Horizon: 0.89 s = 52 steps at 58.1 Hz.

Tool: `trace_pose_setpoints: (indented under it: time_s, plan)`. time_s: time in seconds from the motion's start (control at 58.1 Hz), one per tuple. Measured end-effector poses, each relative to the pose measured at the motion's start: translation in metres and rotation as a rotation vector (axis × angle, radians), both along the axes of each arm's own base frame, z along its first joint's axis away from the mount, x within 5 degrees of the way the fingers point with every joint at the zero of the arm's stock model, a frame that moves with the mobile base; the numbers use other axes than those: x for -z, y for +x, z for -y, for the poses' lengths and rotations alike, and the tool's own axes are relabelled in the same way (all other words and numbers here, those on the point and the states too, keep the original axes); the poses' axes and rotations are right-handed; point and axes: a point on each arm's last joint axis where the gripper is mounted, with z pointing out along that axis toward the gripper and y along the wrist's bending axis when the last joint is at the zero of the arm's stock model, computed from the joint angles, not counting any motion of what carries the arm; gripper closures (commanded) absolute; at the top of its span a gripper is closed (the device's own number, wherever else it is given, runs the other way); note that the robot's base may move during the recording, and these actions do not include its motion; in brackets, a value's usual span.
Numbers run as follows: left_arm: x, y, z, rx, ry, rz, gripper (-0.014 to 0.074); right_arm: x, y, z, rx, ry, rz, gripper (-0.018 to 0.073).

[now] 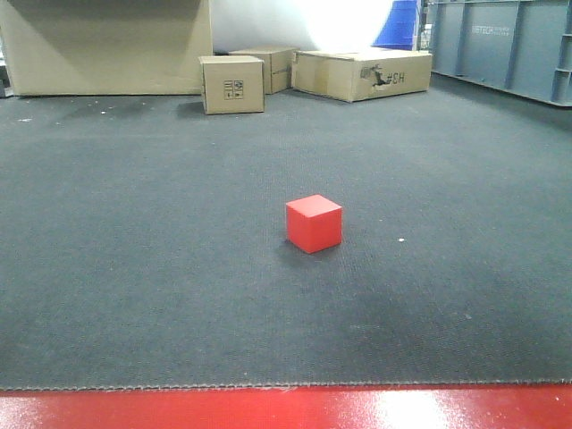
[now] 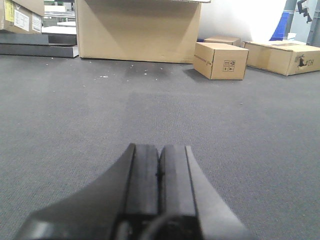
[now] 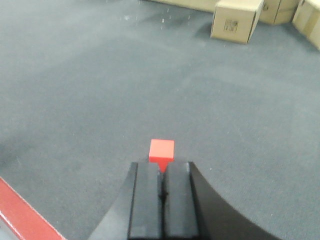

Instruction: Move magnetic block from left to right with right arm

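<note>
Magnetic block [image 1: 314,223] placement governs the coming move, and we describe the scene from largest item to smallest. We see a dark grey carpet [image 1: 134,268] with a fine woven texture covering the work surface, bordered at the near side by a glossy red edge [image 1: 286,409]. Brown cardboard boxes [image 1: 232,84] with flat matte faces stand at the far end, well apart from the block. The block is a small red cube with smooth matte faces and sharp edges, resting alone near the middle of the carpet.

In the right wrist view, the block [image 3: 161,149] lies straight ahead of the right gripper [image 3: 162,175], well beyond and below its tips and centred on its axis. Both black fingers are pressed together, holding nothing. We judge that they must spread before advancing.

The left gripper [image 2: 159,162] is likewise closed and empty, with no block in its view; the right arm is therefore nearer.
</note>
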Motion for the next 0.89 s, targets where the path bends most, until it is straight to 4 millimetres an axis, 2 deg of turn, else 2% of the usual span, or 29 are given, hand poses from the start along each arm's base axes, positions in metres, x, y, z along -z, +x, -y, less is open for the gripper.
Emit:
trace_pose_setpoints:
  time_s: [0.619, 0.894]
  plan:
    - [0.0, 0.0, 0.0, 0.0, 0.0, 0.0, 0.0722, -0.001, -0.001, 0.003, 0.014, 0.007, 0.009, 0.0501]
    - [0.0, 0.0, 0.0, 0.0, 0.0, 0.0, 0.0722, -0.007, -0.011, 0.044, 0.316, 0.053, 0.116, 0.0501]
